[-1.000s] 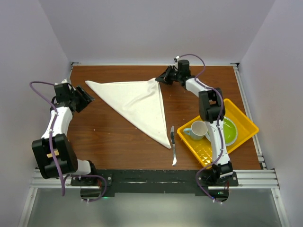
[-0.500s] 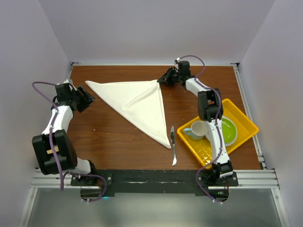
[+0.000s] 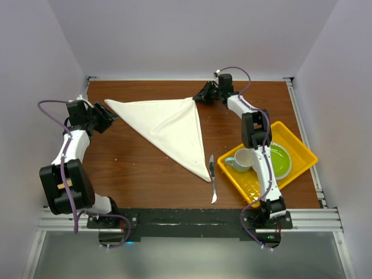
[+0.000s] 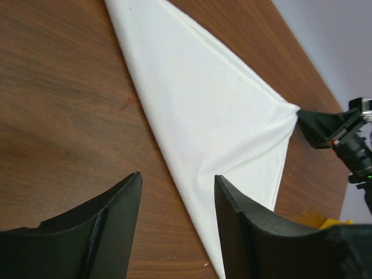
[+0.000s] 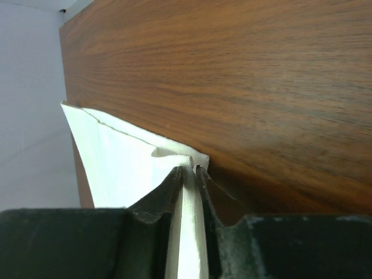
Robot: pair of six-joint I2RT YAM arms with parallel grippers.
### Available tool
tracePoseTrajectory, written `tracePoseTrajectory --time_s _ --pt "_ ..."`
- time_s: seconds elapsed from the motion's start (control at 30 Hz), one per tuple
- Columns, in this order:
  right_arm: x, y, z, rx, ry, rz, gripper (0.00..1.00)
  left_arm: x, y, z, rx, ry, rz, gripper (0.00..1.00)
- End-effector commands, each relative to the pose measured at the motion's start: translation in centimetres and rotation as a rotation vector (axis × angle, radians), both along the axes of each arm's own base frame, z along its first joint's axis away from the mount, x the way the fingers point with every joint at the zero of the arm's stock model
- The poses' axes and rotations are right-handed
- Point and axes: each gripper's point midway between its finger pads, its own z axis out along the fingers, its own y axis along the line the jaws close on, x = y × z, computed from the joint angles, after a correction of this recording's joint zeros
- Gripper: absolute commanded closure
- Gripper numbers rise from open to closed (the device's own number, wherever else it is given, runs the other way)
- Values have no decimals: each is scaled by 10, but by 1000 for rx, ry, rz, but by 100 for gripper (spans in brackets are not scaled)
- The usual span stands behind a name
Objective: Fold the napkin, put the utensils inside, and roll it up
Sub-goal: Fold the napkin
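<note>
Brown wooden table [image 3: 145,174]: at 6 o'clock, slim silver metal table knife [image 3: 213,179] is lying untouched; beyond, large white cloth napkin [image 3: 168,125] is lying folded triangular. Now left gripper [image 3: 108,114], wide, is edging toward its 10 o'clock corner; right gripper [image 5: 189,172], narrow, is pinching the 1 o'clock corner. Knife placement looks next.

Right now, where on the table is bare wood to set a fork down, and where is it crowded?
The table is barest near-left, between the napkin, the knife and the left arm. A smaller patch is far-right, behind the yellow tray. Crowded: near-right, where the tray holds a cup and green plate.
</note>
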Motion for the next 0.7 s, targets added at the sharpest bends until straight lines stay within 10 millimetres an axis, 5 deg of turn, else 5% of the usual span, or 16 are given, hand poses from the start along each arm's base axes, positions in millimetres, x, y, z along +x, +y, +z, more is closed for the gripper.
tracePoseTrajectory --time_s 0.0,0.1,0.27,0.3,0.33,0.43,0.57,0.67 --pt "13 -10 23 -24 -51 -24 68 27 -14 27 -86 -161 -43 45" --pt "11 -24 28 -89 -19 -48 43 44 -19 39 -143 -250 -46 51" --pt "-1 -51 76 -172 14 -94 27 76 -15 36 -203 -341 -24 68" --pt "-15 -53 77 -187 64 -90 26 83 -13 38 -220 -350 -16 71" --pt "-25 -52 99 -178 55 -81 26 88 -12 36 -227 -353 -15 76" --pt "-69 -47 98 -219 138 -8 23 112 -11 28 -224 -367 -11 84" --pt "-141 -25 127 -337 74 203 25 134 1 -9 -222 -303 49 86" --pt "-202 -12 108 -435 121 369 30 147 10 -28 -206 -275 80 91"
